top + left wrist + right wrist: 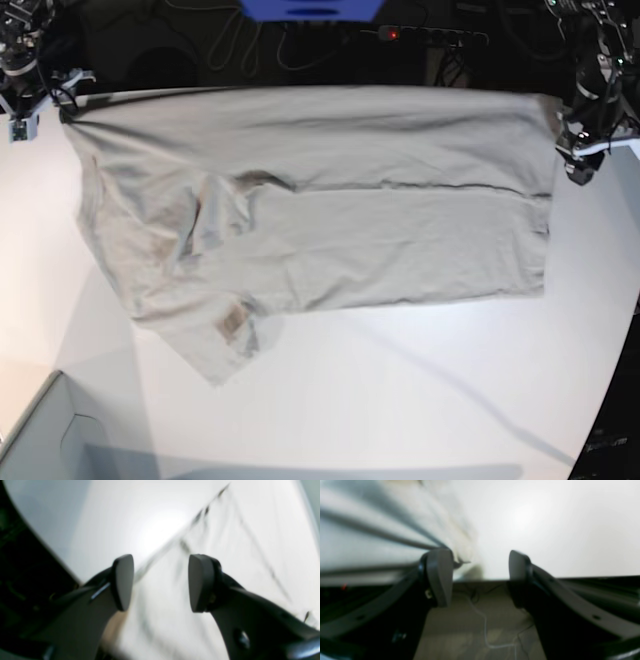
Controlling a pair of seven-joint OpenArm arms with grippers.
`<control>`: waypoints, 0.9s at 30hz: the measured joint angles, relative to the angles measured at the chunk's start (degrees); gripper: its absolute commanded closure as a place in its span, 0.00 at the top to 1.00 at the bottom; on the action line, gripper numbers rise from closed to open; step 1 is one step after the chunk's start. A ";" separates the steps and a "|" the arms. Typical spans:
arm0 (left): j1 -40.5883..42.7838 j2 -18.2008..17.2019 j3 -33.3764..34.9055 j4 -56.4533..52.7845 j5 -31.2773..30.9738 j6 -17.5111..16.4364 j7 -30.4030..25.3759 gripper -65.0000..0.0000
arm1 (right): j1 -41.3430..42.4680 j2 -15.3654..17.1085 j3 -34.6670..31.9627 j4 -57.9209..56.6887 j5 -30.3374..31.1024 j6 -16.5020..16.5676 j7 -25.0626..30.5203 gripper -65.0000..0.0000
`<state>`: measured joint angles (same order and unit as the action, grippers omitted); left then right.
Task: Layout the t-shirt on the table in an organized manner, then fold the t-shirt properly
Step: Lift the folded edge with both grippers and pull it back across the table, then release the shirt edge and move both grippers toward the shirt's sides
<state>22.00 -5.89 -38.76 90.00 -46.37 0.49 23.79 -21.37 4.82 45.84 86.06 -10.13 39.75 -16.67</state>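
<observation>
In the base view, a pale box corner [45,430] sits at the nearest edge on the left, resting on the white bench [400,400], whose bare surface fills the near part of the scene. Beyond it, the t-shirt [330,200] lies spread across the far half of the bench, folded lengthwise so that a horizontal edge runs across its middle. One short sleeve juts toward the near left, ending in a point, and a small label shows just above it. The cloth's far edge lies along the far rim of the bench.

At the far corners stand the two arms. The right gripper [30,100] sits at the shirt's far left corner in that view; its wrist camera shows its jaws spread wide with the edge of the cloth's corner between them, streaked blurred cloth beside its left pad and the bench edge and floor cables beyond. The left gripper [582,160] is at the shirt's far right corner; its wrist camera shows its jaws wide apart and empty above blurred cloth. Past the bench lie dark floor, cables and a blue object [310,8].
</observation>
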 measured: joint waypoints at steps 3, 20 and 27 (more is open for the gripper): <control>-2.60 -0.07 0.02 0.02 -0.02 -0.07 0.00 0.53 | 2.03 0.07 0.63 2.08 -0.11 0.07 -0.68 0.55; -11.93 -0.17 -0.04 -5.16 0.63 -0.20 -0.24 0.53 | 3.50 -1.68 0.48 5.86 -0.28 0.04 -0.81 0.55; -20.57 -2.01 0.22 -19.43 6.54 0.09 -0.37 0.53 | 8.94 -2.21 0.28 5.88 -6.03 0.02 -0.50 0.55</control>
<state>1.43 -7.90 -38.54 70.57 -39.83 0.58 23.42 -12.43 2.61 46.13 91.94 -16.16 39.77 -17.17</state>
